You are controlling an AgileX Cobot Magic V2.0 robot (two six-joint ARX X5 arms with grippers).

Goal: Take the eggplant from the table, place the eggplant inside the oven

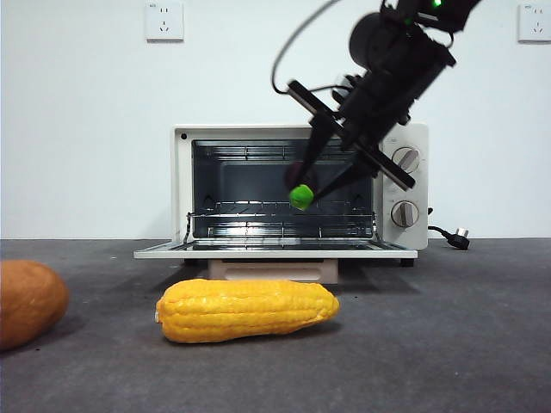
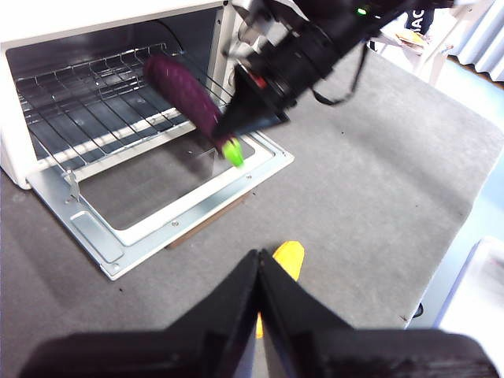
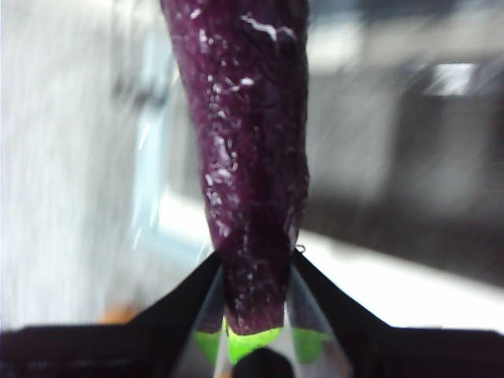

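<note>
Eggplant: the eggplant (image 2: 183,93) is dark purple with a bright green stem cap, held in the air at its stem end; its purple body reaches in through the oven's open front, above the wire rack, while the green cap is over the lowered door. I cannot tell whether it touches the rack.
Right hand: the right hand (image 2: 250,116) is clenched on the eggplant near the green cap, its 2 black jaws pressed to either side; the arm comes down from the upper right of the front view.
Left hand: the left hand (image 2: 258,272) hangs above the worktop in front of the oven, its 2 jaws closed against each other with nothing between them.
Oven: the oven (image 1: 417,172) is cream-white, its door (image 1: 275,250) folded down flat, a wire rack (image 2: 94,110) inside, 2 round knobs on the right panel. No brand name can be read on it.
Worktop: the worktop (image 1: 448,344) is dark grey and matte.
Corn: a yellow corn cob (image 1: 247,310) lies on its side in front of the door.
Orange-brown vegetable: a rounded one (image 1: 27,301) lies at the left edge, well apart from the corn.
Wall: 2 white sockets, one (image 1: 164,21) top left, one top right; no writing legible.
Plug: a black plug (image 1: 456,237) lies beside the oven's right side.
</note>
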